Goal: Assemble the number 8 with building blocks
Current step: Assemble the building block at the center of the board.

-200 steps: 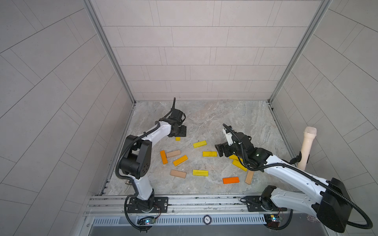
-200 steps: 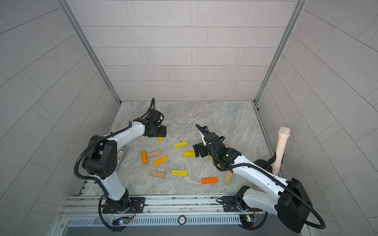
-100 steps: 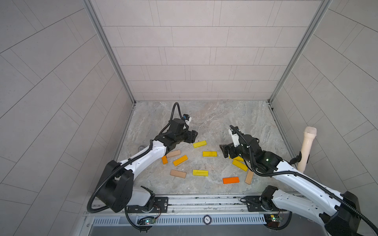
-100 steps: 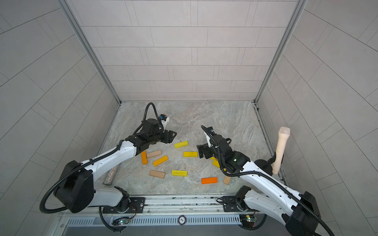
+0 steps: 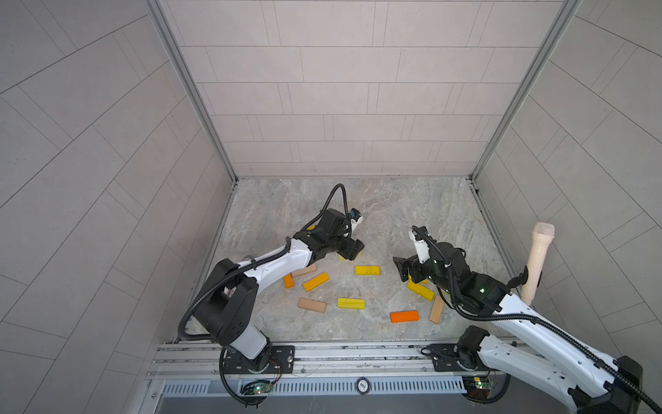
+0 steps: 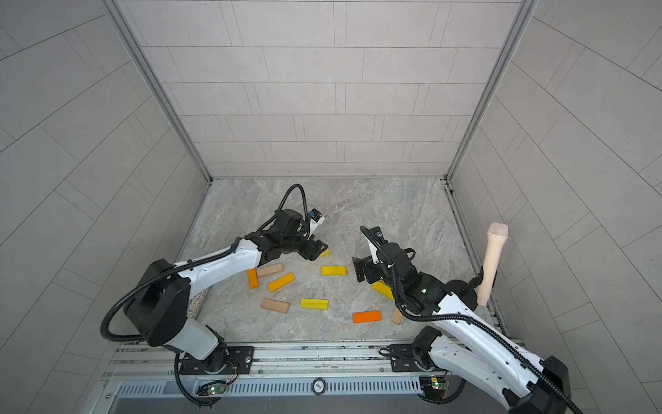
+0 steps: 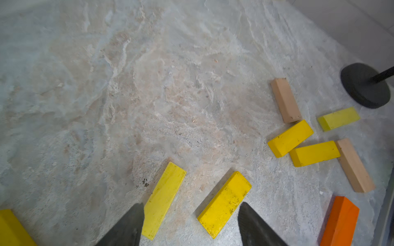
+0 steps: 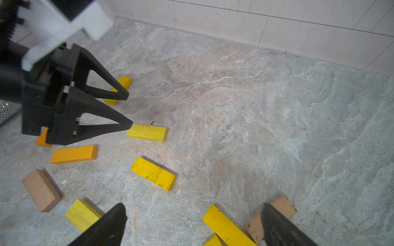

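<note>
The number 8 is out of view. The building blocks lie loose and flat on the stone floor: yellow (image 5: 367, 270), orange (image 5: 404, 316) and tan (image 5: 312, 305) bars. My left gripper (image 5: 353, 249) hovers open over a yellow block (image 6: 324, 253) near the middle. In the left wrist view its gripper (image 7: 191, 204) has bare floor and parts of two yellow blocks (image 7: 225, 203) below it, and it grips nothing. My right gripper (image 5: 401, 265) is open wide and empty, just right of the yellow block, with a yellow bar (image 8: 226, 228) and a tan bar (image 8: 275, 215) under it.
A cream microphone-shaped cylinder (image 5: 537, 265) stands on a black round base (image 7: 365, 85) at the right wall. A glittery silver cylinder (image 6: 197, 304) lies by the left arm's base. Tiled walls close in the floor on three sides. The two grippers point at each other.
My left arm has swung from the back left towards the middle, low over the yellow blocks, jaws slightly wider. My right gripper has drifted a little right and nearer.
</note>
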Motion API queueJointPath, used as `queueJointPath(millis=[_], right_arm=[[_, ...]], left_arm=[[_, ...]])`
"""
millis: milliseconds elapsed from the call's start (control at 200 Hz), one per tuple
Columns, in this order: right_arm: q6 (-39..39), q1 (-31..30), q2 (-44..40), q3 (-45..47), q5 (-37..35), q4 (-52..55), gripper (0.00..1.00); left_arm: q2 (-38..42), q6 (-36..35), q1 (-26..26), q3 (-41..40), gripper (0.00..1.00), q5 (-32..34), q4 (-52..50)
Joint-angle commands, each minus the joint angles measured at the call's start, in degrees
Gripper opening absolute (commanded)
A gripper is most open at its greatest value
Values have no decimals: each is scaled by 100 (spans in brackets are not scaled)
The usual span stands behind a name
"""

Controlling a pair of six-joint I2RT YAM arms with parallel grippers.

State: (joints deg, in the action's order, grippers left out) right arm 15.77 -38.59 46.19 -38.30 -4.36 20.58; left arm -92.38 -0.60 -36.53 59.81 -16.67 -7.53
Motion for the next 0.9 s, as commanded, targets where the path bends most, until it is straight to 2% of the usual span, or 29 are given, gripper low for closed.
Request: queueJointPath(millis=[0, 110, 215, 475, 896], right_arm=[[-105, -20, -106, 99, 588, -154, 100], [-42, -24, -72, 117, 992, -260, 100], [9, -26, -59, 105, 1005, -270, 100], [-33, -19, -36, 86, 884, -178, 100], [-80, -22, -23, 86, 840, -141, 99]], left_arm=[[-365, -530, -93, 433, 75, 81, -608], [-773, -800, -204, 817, 75, 159, -1015], [-1146, -1065, -290, 1187, 74, 217, -1452], [-2062, -1554, -345, 2337, 71, 900, -2880], [-2461, -1983, -337, 2561, 66, 1241, -3296]])
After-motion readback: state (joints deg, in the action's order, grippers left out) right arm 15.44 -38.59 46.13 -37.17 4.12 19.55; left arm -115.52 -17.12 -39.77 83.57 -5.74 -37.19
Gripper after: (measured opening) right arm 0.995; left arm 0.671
